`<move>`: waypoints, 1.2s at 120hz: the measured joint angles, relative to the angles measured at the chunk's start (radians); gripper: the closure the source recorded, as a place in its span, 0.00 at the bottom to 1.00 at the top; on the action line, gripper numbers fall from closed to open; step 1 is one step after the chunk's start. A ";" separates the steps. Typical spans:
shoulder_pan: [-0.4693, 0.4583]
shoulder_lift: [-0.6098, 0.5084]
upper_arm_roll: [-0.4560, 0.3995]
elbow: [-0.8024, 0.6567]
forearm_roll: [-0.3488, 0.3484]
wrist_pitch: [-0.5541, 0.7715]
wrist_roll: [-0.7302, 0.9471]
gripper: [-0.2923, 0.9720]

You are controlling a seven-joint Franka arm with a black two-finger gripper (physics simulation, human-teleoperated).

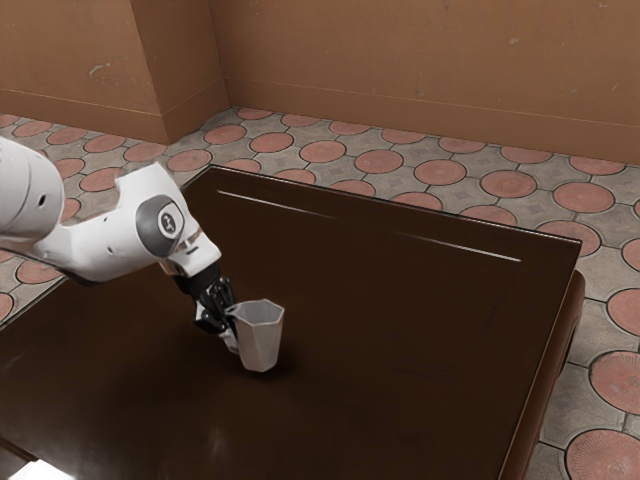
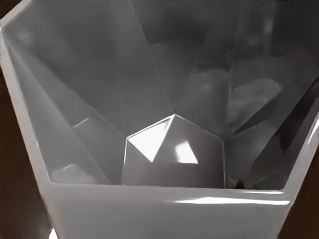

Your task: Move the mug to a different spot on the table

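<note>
Gripper at the mug on the table
The grey mug stands upright, at about 8 o'clock from the table's middle in the exterior view. The gripper is right against its 10 o'clock side, near the rim; if it is clamped on the mug, I cannot tell. The wrist view looks into the mug

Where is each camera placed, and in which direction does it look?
Exterior view: beside the arm, above the table, looking down across it; the white arm and gripper show, next to the mug.
Wrist view: on the hand, looking down into the mug's faceted inside.
Both views share the mug.
</note>
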 joint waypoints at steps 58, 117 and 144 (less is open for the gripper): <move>0.000 -0.016 0.008 -0.038 -0.018 0.021 0.000 0.44; -0.018 -0.219 0.076 -0.064 0.002 -0.020 0.001 0.25; 0.032 -0.295 0.061 0.414 0.356 -0.409 -0.268 0.24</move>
